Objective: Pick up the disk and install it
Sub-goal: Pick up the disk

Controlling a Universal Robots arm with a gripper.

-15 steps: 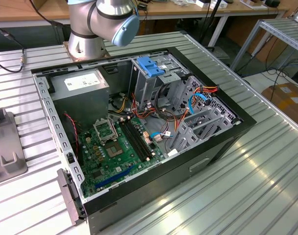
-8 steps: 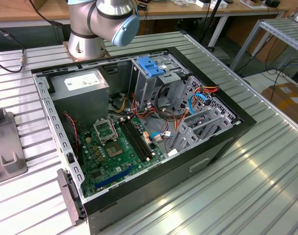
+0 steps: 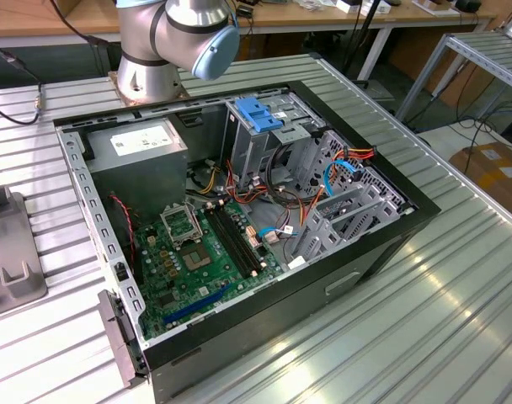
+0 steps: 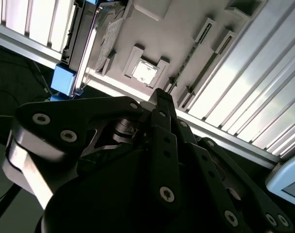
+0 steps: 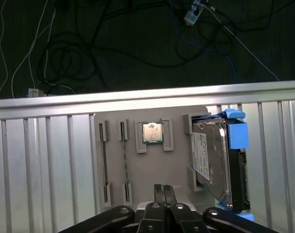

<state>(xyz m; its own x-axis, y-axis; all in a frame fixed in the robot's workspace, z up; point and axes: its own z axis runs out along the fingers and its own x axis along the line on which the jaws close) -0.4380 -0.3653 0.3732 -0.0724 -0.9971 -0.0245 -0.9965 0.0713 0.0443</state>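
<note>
Item 1: one disk [image 5: 213, 162], a slim silver drive in a bright blue carrier frame. It carried one white label whose print we could not read. It sat on edge in the end slot of one grey tray [image 5: 176, 174], on the slatted metal table [image 5: 40, 165]. In the second wrist view the disk [image 4: 84, 43] showed its metal edge and one blue corner of the frame.

Item 2: one processor chip [image 5: 152, 132], square and metal-topped, lay flat in a recess of the same tray. It sat beside the disk without touching it. We counted two long narrow slots on the chip's other side.

Item 3: one gripper [image 5: 163, 188], black, hung over the tray's near edge, well apart from the disk. Its two fingers were pressed together with nothing between them. We recorded the same for the gripper [image 4: 163, 93] in the second wrist view.

Item 4: one open computer case [image 3: 424, 206] contained:
- one green motherboard [image 3: 205, 252]
- one power supply [image 3: 142, 160], white-labelled
- one blue bracket [image 3: 260, 114]
</note>
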